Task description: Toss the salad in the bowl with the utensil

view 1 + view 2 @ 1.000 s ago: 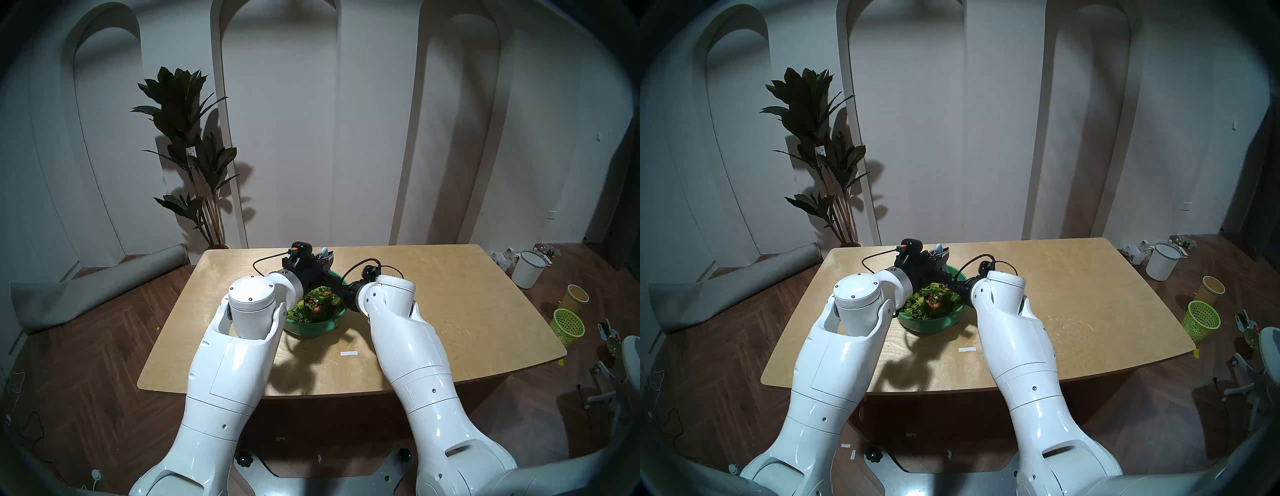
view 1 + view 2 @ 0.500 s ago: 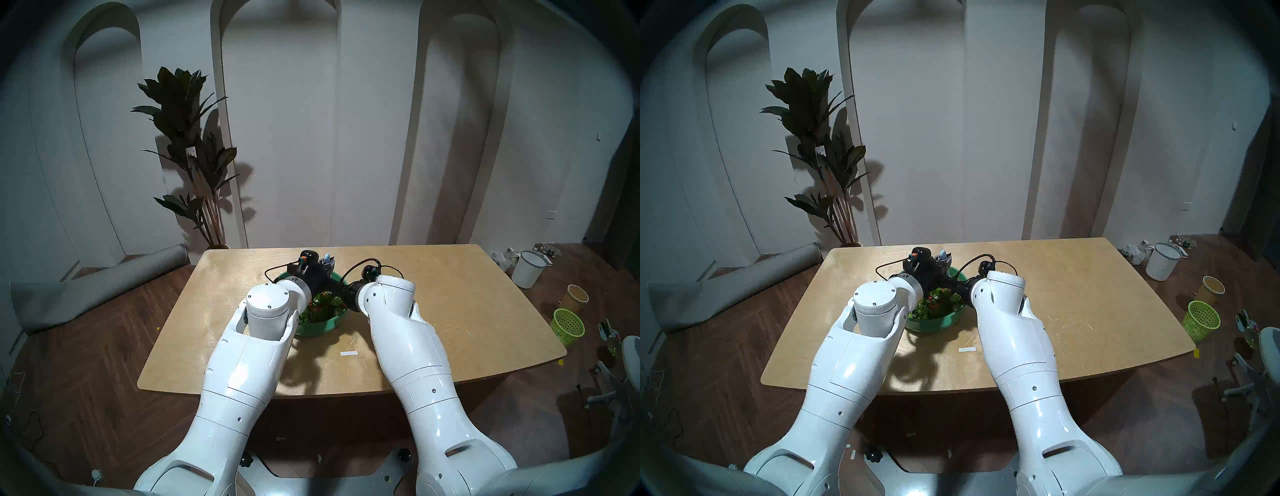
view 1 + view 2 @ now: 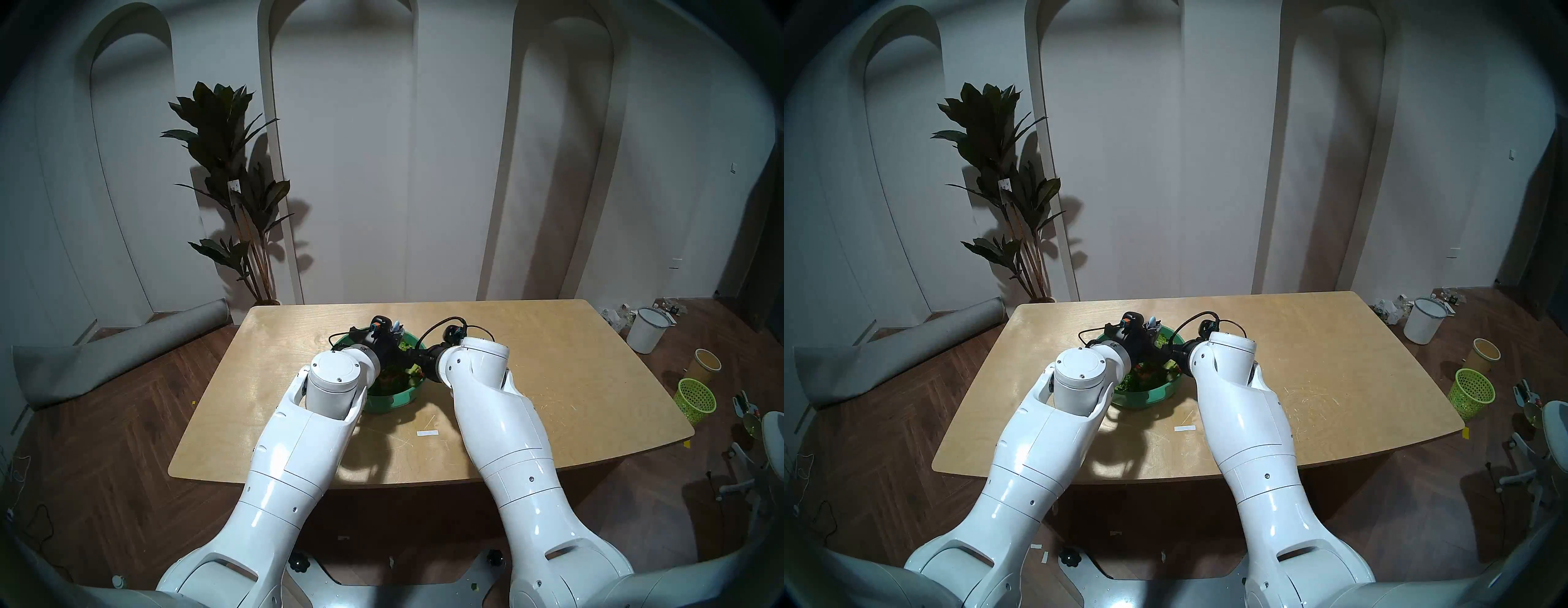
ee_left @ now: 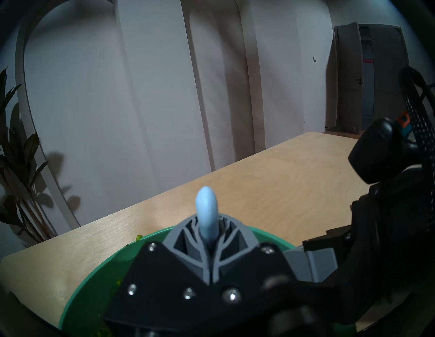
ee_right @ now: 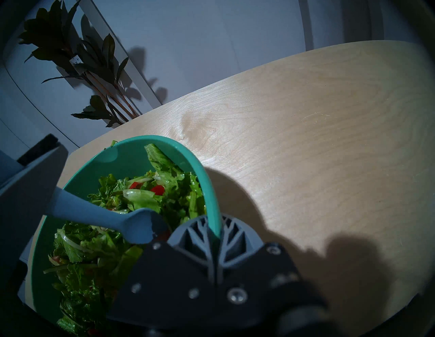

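Observation:
The green bowl sits mid-table, heaped with the salad of green leaves and red bits. My left gripper hangs over the bowl's far side, shut on the utensil, whose pale blue handle tip sticks up between the fingers. In the right wrist view the utensil slants down into the leaves; its tines are hidden. My right gripper is shut on the bowl's rim at the right side.
The wooden table carries a small white strip near the front. On the floor to the right stand a white bucket, a paper cup and a lime-green mesh basket. A potted plant is behind the far left corner.
My left arm has swung right and nearer, carrying the utensil from the bowl's far-left edge to over the salad. The right arm and the bowl have stayed put.

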### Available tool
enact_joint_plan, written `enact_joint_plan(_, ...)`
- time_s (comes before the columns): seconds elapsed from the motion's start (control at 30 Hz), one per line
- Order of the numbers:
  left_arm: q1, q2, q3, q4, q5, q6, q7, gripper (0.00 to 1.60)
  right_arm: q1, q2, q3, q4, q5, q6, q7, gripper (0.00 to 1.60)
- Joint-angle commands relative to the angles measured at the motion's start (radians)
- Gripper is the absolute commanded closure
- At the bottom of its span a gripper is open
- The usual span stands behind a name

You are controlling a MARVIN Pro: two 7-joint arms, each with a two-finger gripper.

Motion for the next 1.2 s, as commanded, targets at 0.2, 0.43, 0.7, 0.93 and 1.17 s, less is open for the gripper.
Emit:
enact_joint_plan(0.2, -0.034, 0.06, -0.035, -0.001, 0.034, -0.002, 0.008, 1.6, 0.01, -0.004, 0.001, -0.023, 0.001, -0.001, -0.001, 1.6)
enact_joint_plan(0.43, -0.012, 0.069, -0.06, -0.041, 0.014, 0.013, -0.007, 1.6, 0.01, -0.004, 0.001, -0.023, 0.001, -0.001, -0.001, 1.6)
enact_joint_plan(0.7, 0.007, 0.066, -0.071, -0.091, -0.015, 0.038, -0.034, 1.6, 0.01, -0.004, 0.001, -0.023, 0.001, -0.001, -0.001, 1.6)
enact_joint_plan(0.93, 0.023, 0.058, -0.069, -0.115, -0.034, 0.061, -0.05, 1.6, 0.009, -0.004, 0.001, -0.024, 0.001, -0.001, -0.001, 1.6)
enact_joint_plan(1.17, 0.045, 0.061, -0.071, -0.173, -0.045, 0.081, -0.059, 1.6, 0.01, -0.004, 0.001, -0.023, 0.001, -0.001, -0.001, 1.6)
